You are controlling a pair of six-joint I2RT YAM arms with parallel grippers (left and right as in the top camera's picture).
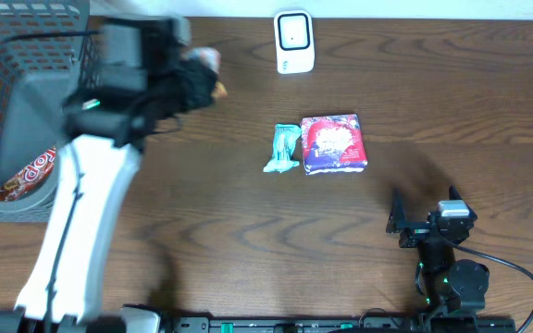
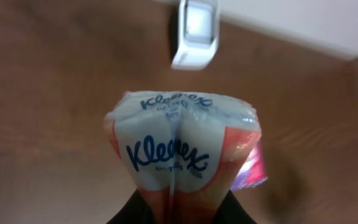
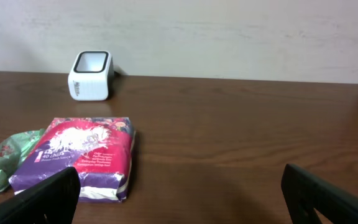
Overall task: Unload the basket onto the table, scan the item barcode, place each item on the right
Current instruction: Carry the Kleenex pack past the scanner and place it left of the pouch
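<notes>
My left gripper [image 1: 197,79] is shut on a Kleenex tissue pack [image 2: 182,146], white with orange sides, and holds it above the table's back left, just right of the basket. Its dark fingers [image 2: 129,214] pinch the pack's lower end, and the arm looks blurred in the overhead view. The white barcode scanner [image 1: 293,42] stands at the back centre and shows ahead of the pack [image 2: 194,34]. Near the front right, my right gripper [image 1: 398,222] stands open, nothing between its fingers [image 3: 42,196].
A purple and red pack [image 1: 333,143] and a green packet [image 1: 285,148] lie in the middle of the table, in front of the scanner. A grey wire basket [image 1: 7,92] at the far left holds a red item [image 1: 30,171].
</notes>
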